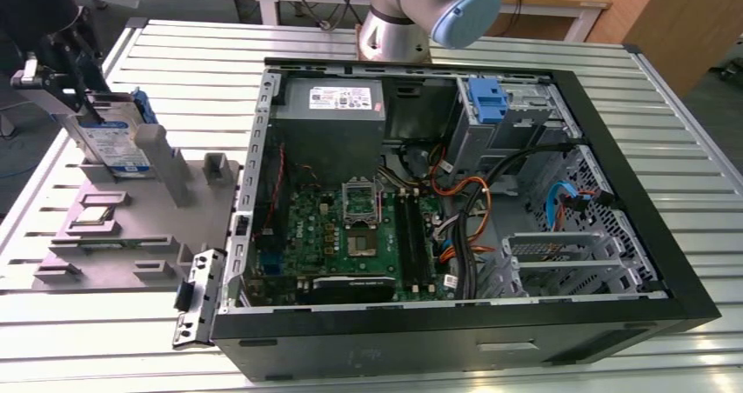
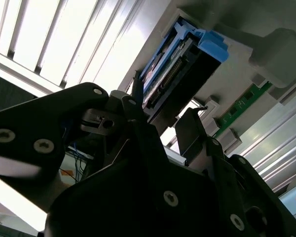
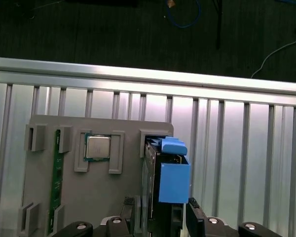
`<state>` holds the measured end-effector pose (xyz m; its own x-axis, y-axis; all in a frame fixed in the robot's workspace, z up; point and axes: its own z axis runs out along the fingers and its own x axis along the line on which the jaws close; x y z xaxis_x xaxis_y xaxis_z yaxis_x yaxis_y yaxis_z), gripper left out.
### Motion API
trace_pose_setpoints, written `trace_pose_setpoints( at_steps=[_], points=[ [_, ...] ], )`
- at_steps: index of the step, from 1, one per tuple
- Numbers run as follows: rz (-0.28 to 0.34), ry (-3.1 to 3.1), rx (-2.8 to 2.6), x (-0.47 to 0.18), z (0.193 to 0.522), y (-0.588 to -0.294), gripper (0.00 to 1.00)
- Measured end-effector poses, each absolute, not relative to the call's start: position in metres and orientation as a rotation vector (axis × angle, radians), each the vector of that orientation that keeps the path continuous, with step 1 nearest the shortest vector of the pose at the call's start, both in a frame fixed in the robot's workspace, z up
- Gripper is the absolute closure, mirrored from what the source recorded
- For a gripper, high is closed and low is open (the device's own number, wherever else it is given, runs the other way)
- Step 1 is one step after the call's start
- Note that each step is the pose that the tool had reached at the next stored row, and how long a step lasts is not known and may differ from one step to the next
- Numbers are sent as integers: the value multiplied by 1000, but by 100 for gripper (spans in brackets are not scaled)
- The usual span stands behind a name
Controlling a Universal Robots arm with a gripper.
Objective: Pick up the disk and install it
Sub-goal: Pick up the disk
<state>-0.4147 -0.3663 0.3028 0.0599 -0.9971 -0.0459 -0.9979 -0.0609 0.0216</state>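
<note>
Currently the flat silver rectangular hard disk (image 1: 117, 141), with its white-and-blue label and blue plastic frame, stands on edge in a slot of a grey plastic fixture tray (image 1: 139, 236). The tray lies just beside the open black computer case (image 1: 650, 263), on the exterior view's left of it.

In both wrist views the arm's black fingers (image 3: 195, 213) are spread apart, one at each side of the disk's upper end and close to its faces. No squeeze is evident, and the disk sits in its slot.

By this, the pick-up step is in hand and installing is not begun. The grasp calls for closing squarely on the two flat faces, then a straight lift clear of the slot walls.

A grey upright post (image 1: 157, 158) of the tray stands just beside the disk on the case side, so sideways room is slight; above is open. Inside the case, a metal drive bay with a blue latch (image 1: 488, 97) has orange and black cables (image 1: 471, 210) near it. Everything rests on a slatted metal counter (image 1: 697, 71).
</note>
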Motion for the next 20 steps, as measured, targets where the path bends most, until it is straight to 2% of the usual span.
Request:
trace_pose_setpoints(
  at_steps=[20],
  points=[
    [75,2142,-2275,-415,303,-366,47]
  ],
)
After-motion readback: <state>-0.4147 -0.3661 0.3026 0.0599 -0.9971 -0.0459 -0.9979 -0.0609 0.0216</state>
